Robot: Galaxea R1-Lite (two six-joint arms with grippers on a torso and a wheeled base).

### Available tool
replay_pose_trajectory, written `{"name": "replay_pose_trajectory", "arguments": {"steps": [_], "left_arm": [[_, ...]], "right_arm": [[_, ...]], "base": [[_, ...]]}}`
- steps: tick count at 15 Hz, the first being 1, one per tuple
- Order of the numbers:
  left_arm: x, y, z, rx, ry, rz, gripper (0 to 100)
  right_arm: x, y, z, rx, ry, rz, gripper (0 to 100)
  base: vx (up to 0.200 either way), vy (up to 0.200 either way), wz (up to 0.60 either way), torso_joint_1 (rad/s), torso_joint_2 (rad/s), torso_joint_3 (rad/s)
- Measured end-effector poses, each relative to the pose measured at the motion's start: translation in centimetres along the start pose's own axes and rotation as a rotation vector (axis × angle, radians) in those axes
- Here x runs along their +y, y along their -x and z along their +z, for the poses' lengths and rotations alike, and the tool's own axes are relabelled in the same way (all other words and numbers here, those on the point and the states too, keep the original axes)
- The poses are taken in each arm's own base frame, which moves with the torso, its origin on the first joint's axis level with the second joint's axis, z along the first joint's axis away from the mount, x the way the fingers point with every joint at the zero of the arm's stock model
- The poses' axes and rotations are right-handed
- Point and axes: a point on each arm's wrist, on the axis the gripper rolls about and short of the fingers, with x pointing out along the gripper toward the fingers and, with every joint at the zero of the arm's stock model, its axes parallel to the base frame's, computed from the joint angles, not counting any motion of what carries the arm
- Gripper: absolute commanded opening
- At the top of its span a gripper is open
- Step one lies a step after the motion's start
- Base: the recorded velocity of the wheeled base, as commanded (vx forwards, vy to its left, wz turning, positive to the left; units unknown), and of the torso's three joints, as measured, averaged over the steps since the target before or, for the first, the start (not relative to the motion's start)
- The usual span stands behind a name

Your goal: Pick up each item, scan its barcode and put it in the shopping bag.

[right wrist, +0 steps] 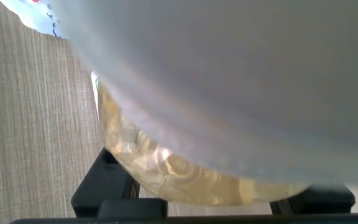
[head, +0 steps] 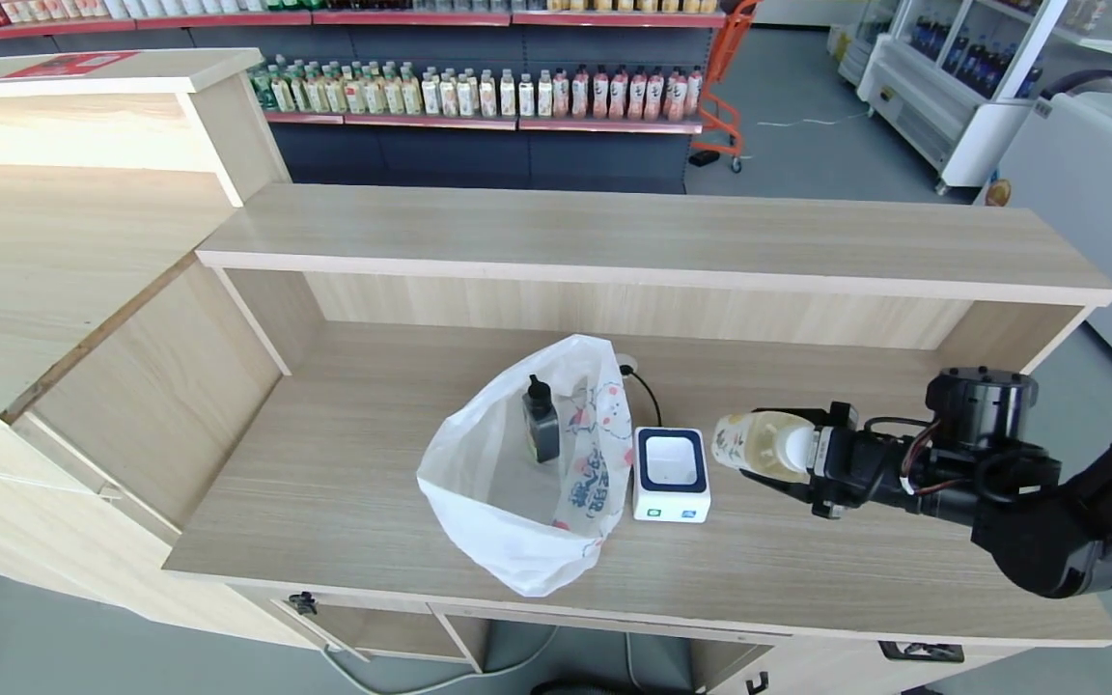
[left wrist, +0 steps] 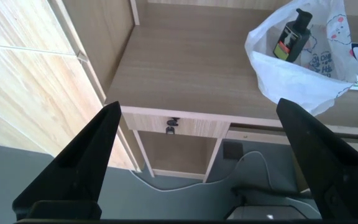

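Note:
My right gripper is shut on a clear bottle of yellowish drink with a white cap, held sideways just right of the white scanner on the counter. The bottle sits pressed close against the right wrist camera. Left of the scanner stands the open white shopping bag, and a dark pump bottle is upright inside it. My left gripper hangs open above the counter's front edge, off to the left, with the bag and the pump bottle ahead of it.
The wooden counter has a raised back shelf and a side wall on the left. A black cable runs from the scanner to the back. Bare countertop lies left of the bag and along the front.

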Motion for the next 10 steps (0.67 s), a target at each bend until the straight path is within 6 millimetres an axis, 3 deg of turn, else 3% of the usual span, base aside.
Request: {"name": "replay_pose_trajectory", "arguments": {"steps": [10], "left_arm": [[0.0,0.0,0.0,0.0,0.0,0.001,100]], "right_arm": [[1.0,-3.6,-1.3,-0.09,0.027,0.045,0]], "base": [[0.0,0.0,0.0,0.0,0.0,0.0]]}}
